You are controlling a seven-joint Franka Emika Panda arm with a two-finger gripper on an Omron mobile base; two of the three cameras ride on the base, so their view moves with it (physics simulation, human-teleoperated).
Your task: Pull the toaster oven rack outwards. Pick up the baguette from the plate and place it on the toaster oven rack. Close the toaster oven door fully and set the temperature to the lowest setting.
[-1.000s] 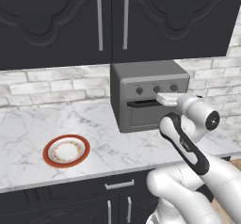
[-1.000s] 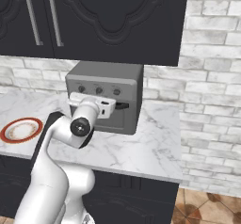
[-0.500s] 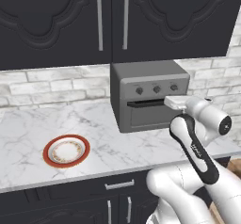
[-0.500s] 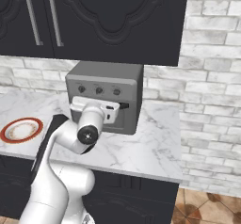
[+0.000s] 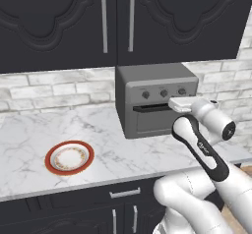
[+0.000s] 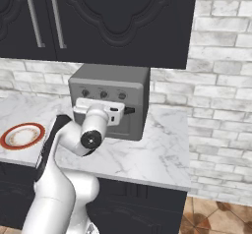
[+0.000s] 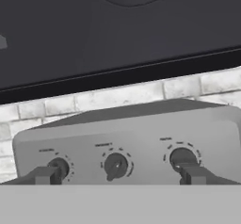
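Fingertips [image 7: 47, 175] stood wide apart with nothing between them, one in front of the left knob [image 7: 59, 167] and the other in front of the right knob [image 7: 181, 157] of the toaster oven [image 5: 156, 98], while the middle knob [image 7: 115, 165] sat between them untouched. Whether either tip touched a knob I could not tell. From the hand camera the gripper [image 7: 120, 175] looked straight at the oven's knob panel, with brick wall [image 7: 108, 98] and dark cabinet [image 7: 117, 25] above the oven.

From the left base camera the gripper [image 5: 183, 104] was at the oven's front, just under the row of knobs and toward the oven's right end. The toaster oven door [image 5: 147, 122] looked upright against the oven's front, its dark handle bar [image 5: 150, 108] running along the top edge just left of the hand. From the right base camera the gripper [image 6: 101, 111] covered much of the oven's front below the knobs.

The plate [image 5: 69, 157] lay on the marble counter [image 5: 29, 134] well to the left of the oven, nearer the counter's front edge, and its white centre was bare. The same plate [image 6: 22, 135] sat far left of the oven from the right base camera
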